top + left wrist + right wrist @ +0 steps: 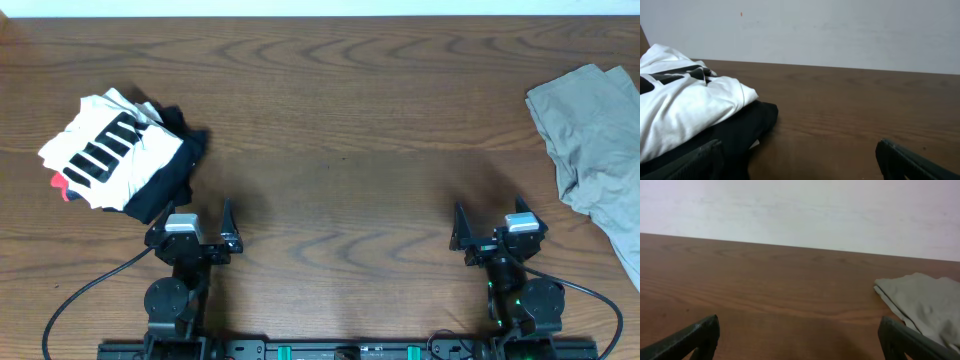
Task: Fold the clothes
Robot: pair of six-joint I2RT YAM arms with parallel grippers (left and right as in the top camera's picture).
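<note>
A white T-shirt with black block lettering lies folded at the far left of the wooden table, on top of a black garment. In the left wrist view the shirt is at the left, ahead of the jaws. My left gripper is open and empty just right of and nearer than the pile; its fingers frame bare wood. My right gripper is open and empty near the front right, with its fingers over bare wood.
A crumpled grey-beige garment lies at the far right edge and also shows in the right wrist view. The black garment sticks out under the shirt. A small red piece peeks out at the pile's left. A white wall stands behind the table.
</note>
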